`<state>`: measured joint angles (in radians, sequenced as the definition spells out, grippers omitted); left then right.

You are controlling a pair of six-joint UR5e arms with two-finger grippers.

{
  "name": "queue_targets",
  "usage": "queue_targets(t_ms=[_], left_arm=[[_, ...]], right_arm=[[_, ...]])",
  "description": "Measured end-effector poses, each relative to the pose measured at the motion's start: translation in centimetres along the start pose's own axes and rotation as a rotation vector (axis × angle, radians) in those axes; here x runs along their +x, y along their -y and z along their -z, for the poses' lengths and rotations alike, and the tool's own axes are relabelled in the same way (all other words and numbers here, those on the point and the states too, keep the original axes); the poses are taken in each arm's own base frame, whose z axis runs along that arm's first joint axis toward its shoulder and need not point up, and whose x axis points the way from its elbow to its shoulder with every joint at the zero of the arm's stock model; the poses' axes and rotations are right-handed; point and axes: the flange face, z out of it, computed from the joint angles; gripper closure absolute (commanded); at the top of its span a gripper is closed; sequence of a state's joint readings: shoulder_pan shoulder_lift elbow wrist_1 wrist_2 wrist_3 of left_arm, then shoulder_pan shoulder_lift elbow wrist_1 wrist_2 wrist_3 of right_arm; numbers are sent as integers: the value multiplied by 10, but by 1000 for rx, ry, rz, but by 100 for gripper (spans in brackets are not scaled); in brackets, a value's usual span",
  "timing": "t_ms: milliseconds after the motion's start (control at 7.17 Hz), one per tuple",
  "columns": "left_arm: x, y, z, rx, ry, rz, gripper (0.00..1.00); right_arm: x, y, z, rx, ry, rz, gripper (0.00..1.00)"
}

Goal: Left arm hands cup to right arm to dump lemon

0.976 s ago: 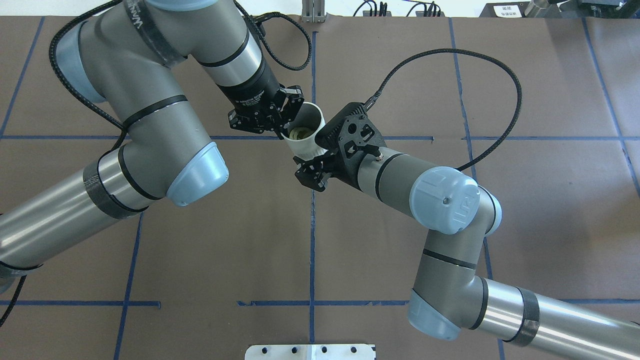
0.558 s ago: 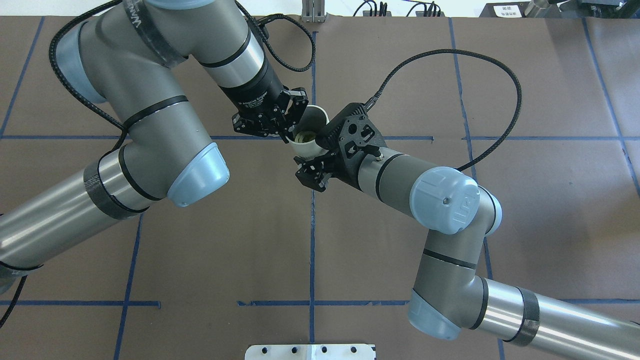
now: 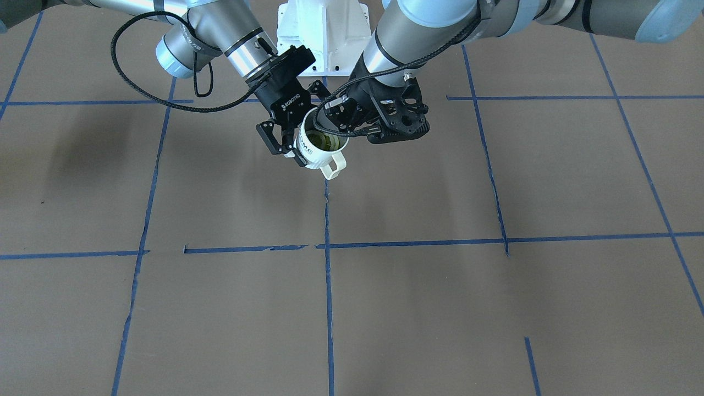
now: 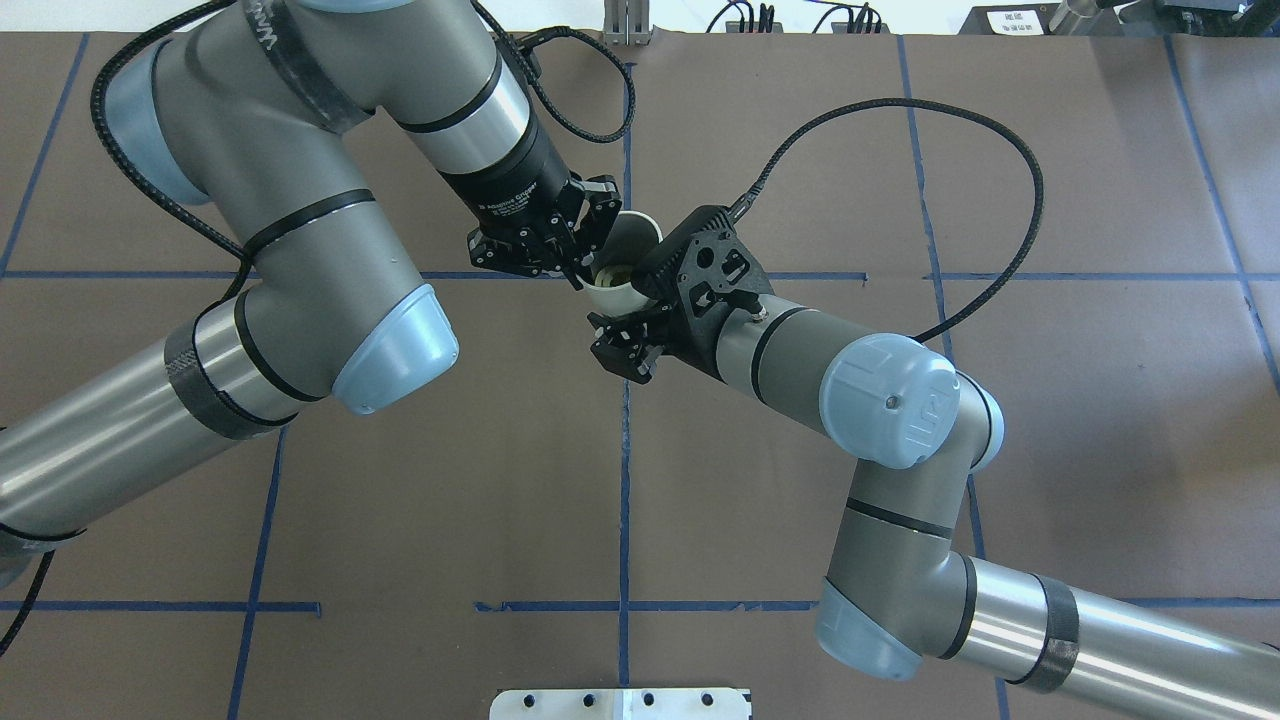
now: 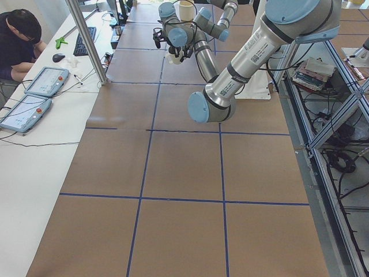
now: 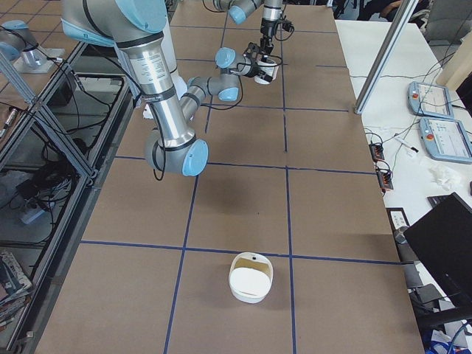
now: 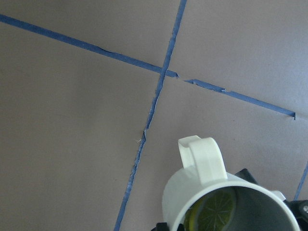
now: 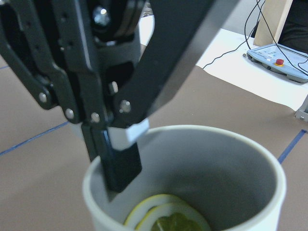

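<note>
Looking across the brown table (image 3: pixel 385 275), we see the left gripper (image 3: pixel 335 125) clamped on the rim of the white HOME cup (image 3: pixel 318 157), held in the air, one finger inside above the lemon slices (image 7: pixel 217 211). The fingers of the right gripper (image 3: pixel 297 132) stand apart, straddling the cup's body.

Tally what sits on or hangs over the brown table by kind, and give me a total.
Robot arms: 2 (left arm, right arm)
Cup: 1
Lemon slices in the cup: 2 plainly seen, more may lie beneath
White bowl: 1
Total: 6 seen
</note>
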<state>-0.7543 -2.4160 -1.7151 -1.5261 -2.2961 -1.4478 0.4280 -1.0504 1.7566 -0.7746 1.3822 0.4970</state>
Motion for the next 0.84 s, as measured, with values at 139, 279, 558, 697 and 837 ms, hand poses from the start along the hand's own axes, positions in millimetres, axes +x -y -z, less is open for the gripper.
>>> queue_targets(t_ms=[139, 279, 558, 697, 837], left_arm=[[1, 0, 1, 0, -9, 12, 68], [1, -1, 1, 1, -15, 15, 1], [0, 0, 4, 3, -19, 18, 0], [-2, 5, 10, 2, -24, 24, 0], [-7, 14, 24, -6, -33, 37, 0]], right_arm=[[0, 0, 0, 1, -2, -3, 63], [0, 2, 1, 5, 0, -8, 64], [-1, 3, 2, 9, 2, -12, 64], [0, 2, 2, 7, 0, -12, 64], [2, 1, 2, 6, -2, -12, 64]])
